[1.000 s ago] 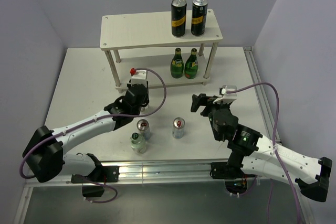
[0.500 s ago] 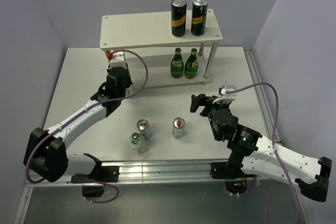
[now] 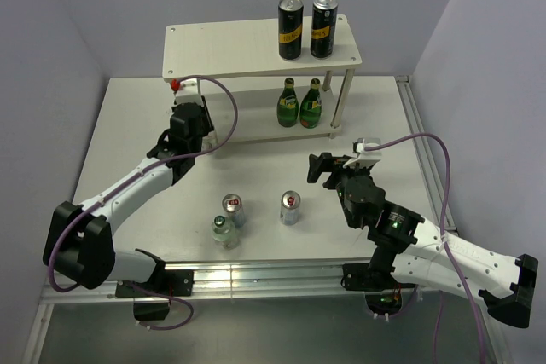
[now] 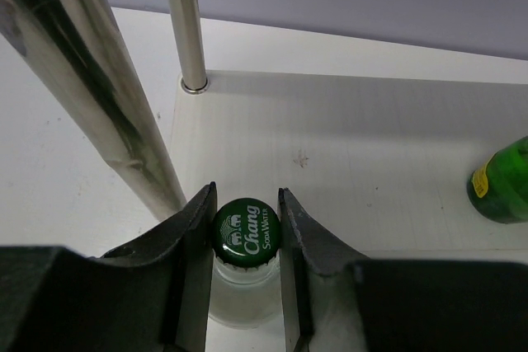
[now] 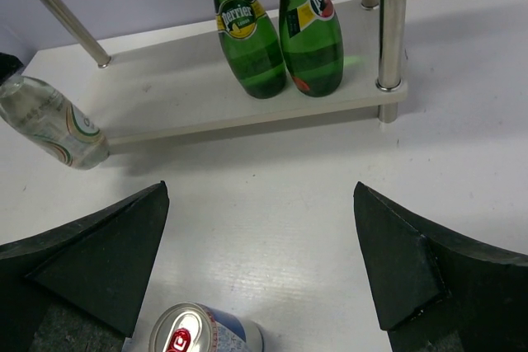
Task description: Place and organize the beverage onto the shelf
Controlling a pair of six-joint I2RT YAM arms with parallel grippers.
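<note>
**A:** Left gripper (image 4: 246, 208)?
**B:** Clamped on the neck of 1 clear bottle (image 4: 243, 294), green cap between the jaws. The bottle is at the front edge of the shelf's (image 3: 230, 61) lower board, left end, just beside the front-left post (image 4: 107, 96).
**A:** Right gripper (image 5: 261, 195)?
**B:** Jaws wide, holding nothing, in front of the shelf. 1 can (image 5: 202, 331) sits just beneath it. 2 green bottles (image 5: 247, 47) stand at the lower board's right end.

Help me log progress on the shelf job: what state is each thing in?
left pincer: shut on the held bottle
held bottle: gripped at its cap, by the shelf lower board's left end
right pincer: open, empty
green bottles: upright on lower board
black cans: upright on top board
slim cans: upright on table
loose clear bottle: upright on table
</note>
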